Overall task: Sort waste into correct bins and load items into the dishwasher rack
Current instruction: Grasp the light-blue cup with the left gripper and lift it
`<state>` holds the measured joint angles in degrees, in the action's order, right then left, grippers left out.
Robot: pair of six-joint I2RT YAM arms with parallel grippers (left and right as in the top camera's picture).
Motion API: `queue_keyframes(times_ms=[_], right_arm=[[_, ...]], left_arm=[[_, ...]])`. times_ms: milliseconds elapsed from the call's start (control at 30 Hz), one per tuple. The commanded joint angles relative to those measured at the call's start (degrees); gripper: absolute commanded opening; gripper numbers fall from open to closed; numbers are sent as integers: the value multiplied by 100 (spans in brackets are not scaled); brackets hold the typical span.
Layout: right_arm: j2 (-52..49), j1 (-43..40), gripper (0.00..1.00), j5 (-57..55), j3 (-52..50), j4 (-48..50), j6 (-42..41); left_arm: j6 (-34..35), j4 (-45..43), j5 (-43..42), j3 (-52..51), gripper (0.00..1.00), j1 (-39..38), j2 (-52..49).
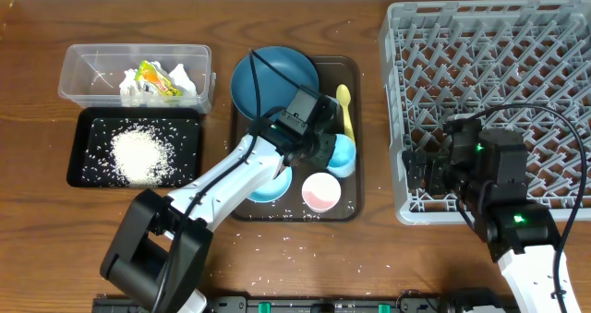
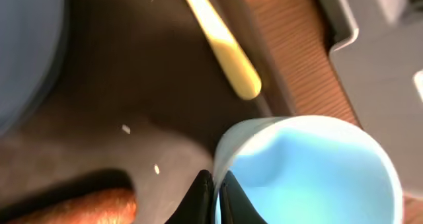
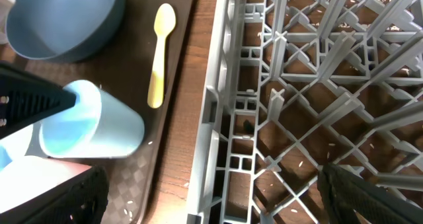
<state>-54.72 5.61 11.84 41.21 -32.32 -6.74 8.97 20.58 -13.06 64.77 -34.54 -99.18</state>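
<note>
My left gripper (image 2: 217, 189) is shut on the rim of the light blue cup (image 2: 310, 171), one finger inside and one outside. The cup (image 1: 343, 155) stands on the dark brown serving tray (image 1: 355, 202), with the yellow spoon (image 1: 344, 108), the dark blue bowl (image 1: 274, 80), the pink cup (image 1: 321, 192) and the light blue bowl (image 1: 269, 187) around it. An orange carrot (image 2: 86, 207) lies just left of the fingers. My right gripper (image 3: 218, 203) is open and empty, straddling the left wall of the grey dishwasher rack (image 1: 499, 91).
The clear tub (image 1: 88, 68) at the back left holds crumpled white paper (image 1: 137, 87) and a yellow-green wrapper (image 1: 157, 80). In front of it the black tray (image 1: 83, 133) carries a heap of rice (image 1: 138, 154). Stray grains dot the brown tray near its front edge.
</note>
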Motion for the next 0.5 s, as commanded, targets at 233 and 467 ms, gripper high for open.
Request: queue_keyframes(times_ms=[233, 467], right_arm=[[-2, 59, 99, 160, 101, 306, -286], [-7, 59, 99, 1729, 101, 1687, -452]], left_arm=[[254, -105, -933, 243, 6, 684, 549], [835, -173, -3681, 249, 6, 1906, 1270]])
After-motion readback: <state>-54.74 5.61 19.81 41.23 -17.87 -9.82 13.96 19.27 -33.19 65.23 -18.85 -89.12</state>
